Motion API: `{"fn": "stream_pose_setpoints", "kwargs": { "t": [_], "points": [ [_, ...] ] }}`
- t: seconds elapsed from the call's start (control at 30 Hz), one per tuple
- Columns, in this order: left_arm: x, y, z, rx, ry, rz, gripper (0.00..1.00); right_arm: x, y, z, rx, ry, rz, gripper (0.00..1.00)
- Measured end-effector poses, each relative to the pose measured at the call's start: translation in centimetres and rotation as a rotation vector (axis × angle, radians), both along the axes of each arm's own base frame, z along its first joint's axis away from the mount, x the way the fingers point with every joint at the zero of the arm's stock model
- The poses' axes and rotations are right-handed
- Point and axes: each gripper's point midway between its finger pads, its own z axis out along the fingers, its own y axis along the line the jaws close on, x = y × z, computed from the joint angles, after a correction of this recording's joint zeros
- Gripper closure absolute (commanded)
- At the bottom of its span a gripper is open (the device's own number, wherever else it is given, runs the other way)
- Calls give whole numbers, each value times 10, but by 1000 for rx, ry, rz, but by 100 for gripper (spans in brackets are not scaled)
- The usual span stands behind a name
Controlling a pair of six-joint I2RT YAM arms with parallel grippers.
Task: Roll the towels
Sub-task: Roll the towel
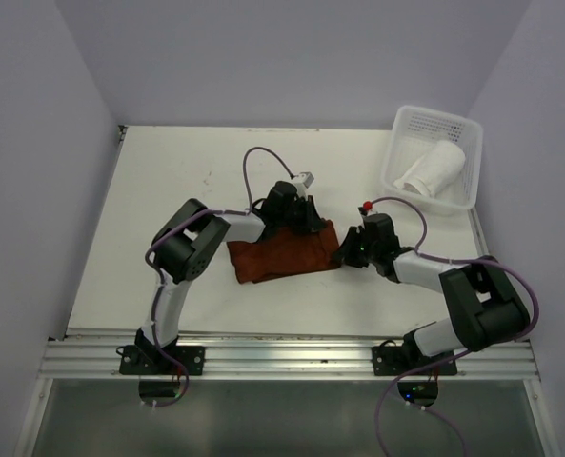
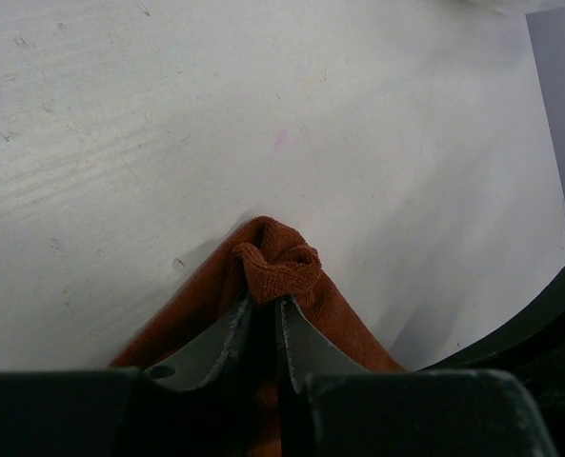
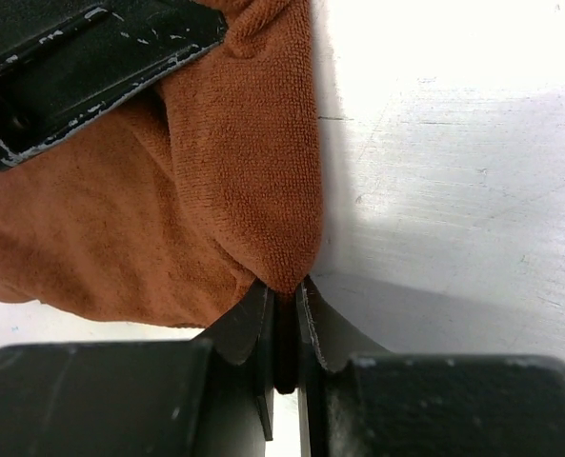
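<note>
Rust-brown towel (image 1: 280, 255) lies mid-frame in the top view on the table (image 1: 168, 181), bunched and partly folded. Its long axis runs left-right, tilted a bit up toward the right.

Left gripper (image 1: 303, 223) sits on the towel's upper edge, right of its middle. In the left wrist view the jaws are pressed together on a puckered fold of rust-brown cloth.

Right gripper (image 1: 345, 253) is at the towel's right end. In the right wrist view its jaws are nearly together, pinching the pointed corner of the cloth, and the rest of the towel spreads to the upper left of that frame.

Both claws hold the right half and sit close to each other. The towel's left end lies free on the table, away from both.

Judgement: the roll has to travel along the long axis, from the held right end toward the free left end. The right arm is nearer that starting edge.

White towel (image 1: 433, 169) is already rolled inside the basket (image 1: 458, 126), upper right of the top view, well apart from the arms.
</note>
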Motion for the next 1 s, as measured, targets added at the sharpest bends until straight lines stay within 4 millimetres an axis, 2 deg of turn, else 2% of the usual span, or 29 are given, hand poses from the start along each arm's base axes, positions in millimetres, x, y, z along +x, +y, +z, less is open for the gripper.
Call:
{"fn": "stream_pose_setpoints", "kwargs": {
  "t": [0.1,0.17,0.2,0.27,0.3,0.37,0.43,0.7,0.83,1.0],
  "points": [
    [0,1,1,6,3,5,63,-1,0,0,-2,-4,3,100],
    [0,2,4,4,4,6,56,-1,-1,1,-9,-4,4,100],
    [0,2,5,4,4,6,47,-2,-3,1,-16,-3,2,100],
    [0,3,8,7,4,9,37,-4,-5,1,-37,3,2,100],
    [0,3,11,6,6,12,27,-4,-5,2,-51,4,4,100],
    [1,6,16,13,4,24,20,-5,-8,3,-83,10,5,100],
    [6,13,20,32,0,48,1,-9,-11,3,-113,21,7,100],
    [25,45,45,61,-4,148,1,-23,-18,7,-239,35,29,100],
    [25,43,62,37,-14,143,0,-27,-19,8,-304,28,38,100],
    [17,32,72,-33,31,118,0,-31,-20,13,-368,5,45,100]
  ]
}}
